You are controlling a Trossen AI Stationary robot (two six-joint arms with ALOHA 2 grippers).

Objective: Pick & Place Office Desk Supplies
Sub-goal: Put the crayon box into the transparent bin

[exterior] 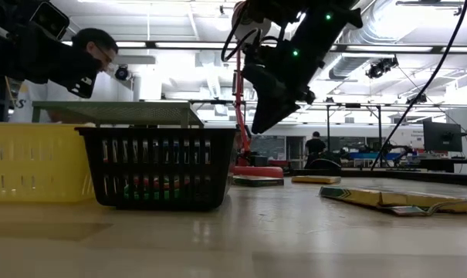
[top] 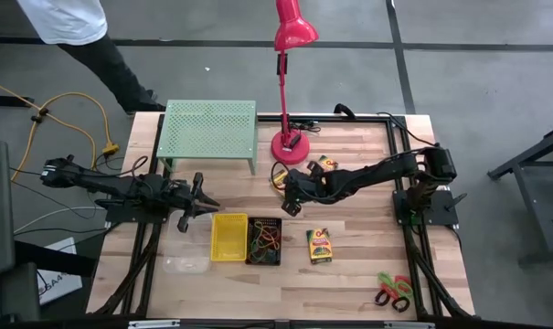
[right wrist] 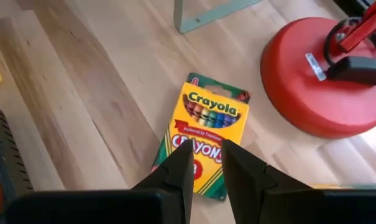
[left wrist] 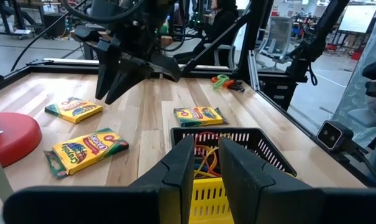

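The right hand (right wrist: 203, 163) is hovering over a crayon box (right wrist: 203, 134) lying flat on the worktop (top: 349, 283), its two fingers standing slightly apart with nothing between them; the gap is lined up over the box's lower end, apparently so that the fingers can straddle it on descent. Seen from above, this hand (top: 292, 197) is poised at about the centre of the worktop, with the lamp base (top: 290, 146) at its twelve o'clock. The targeted box (top: 281, 175) is lying between hand and lamp base, a second box (top: 326, 164) at two o'clock of the hand, and a third (top: 319, 245) at five o'clock beside the bins. The left hand (top: 197, 203) is waiting at nine o'clock, held above the yellow bin (top: 228, 237); its fingers (left wrist: 181, 165) are parted narrowly and empty. The black mesh bin (top: 263, 240), touching the yellow bin on its three o'clock side, is already holding coloured loops (top: 265, 239). A clear bin (top: 186, 257) is sitting at the yellow bin's nine o'clock. The scissors (top: 394, 291) are lying well apart, toward five o'clock, seemingly not yet sorted. The bins are grouped together, probably as drop points for the remaining supplies.
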